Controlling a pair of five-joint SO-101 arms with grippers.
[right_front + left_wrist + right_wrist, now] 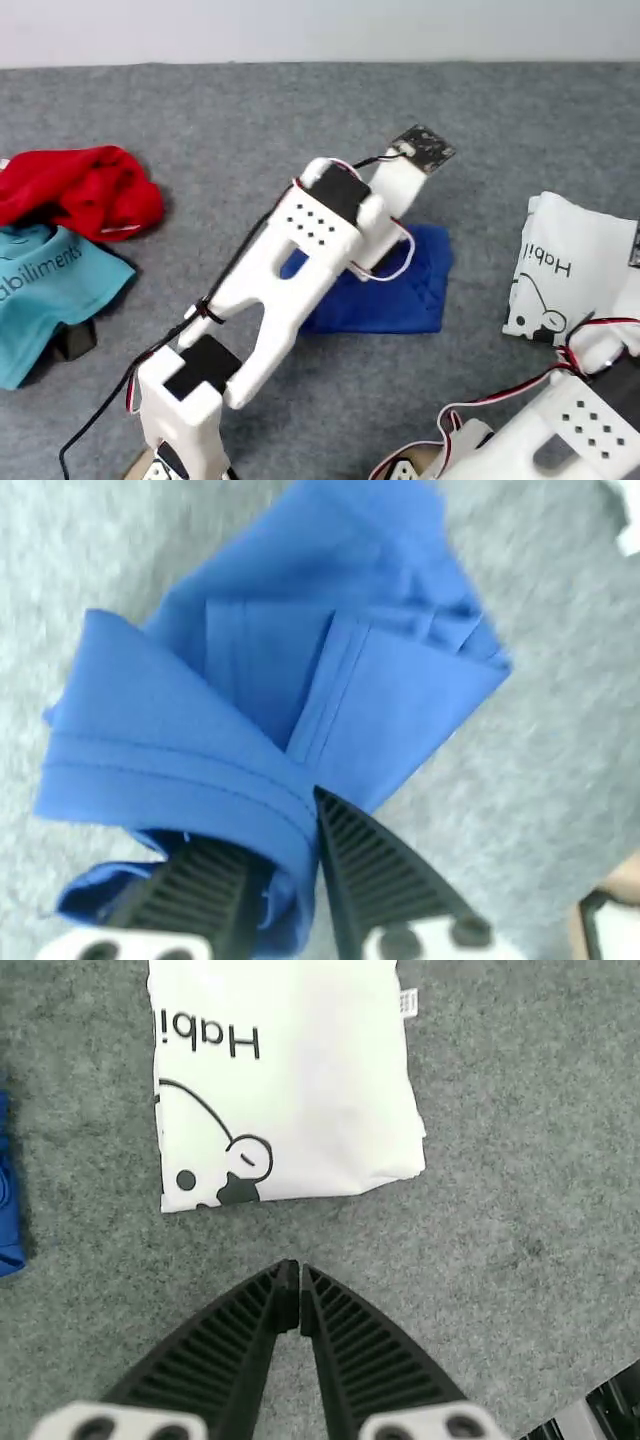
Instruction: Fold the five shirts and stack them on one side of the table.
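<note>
A blue shirt (pixel 395 290) lies partly folded at the table's middle, and the left arm stretches over it. In the left wrist view my left gripper (pixel 290 830) is shut on a fold of the blue shirt (pixel 330 670), lifting its hem. A folded white shirt (pixel 575 265) with black print lies at the right. My right gripper (pixel 292 1285) is shut with nothing in it, above the grey cloth just short of the white shirt (pixel 285 1070). A crumpled red shirt (pixel 85 190) and a teal shirt (pixel 50 290) lie at the left.
Grey felt covers the table (pixel 220 110). The right arm's white body (pixel 560 420) fills the lower right corner. A small dark block (pixel 72 340) sits under the teal shirt's edge.
</note>
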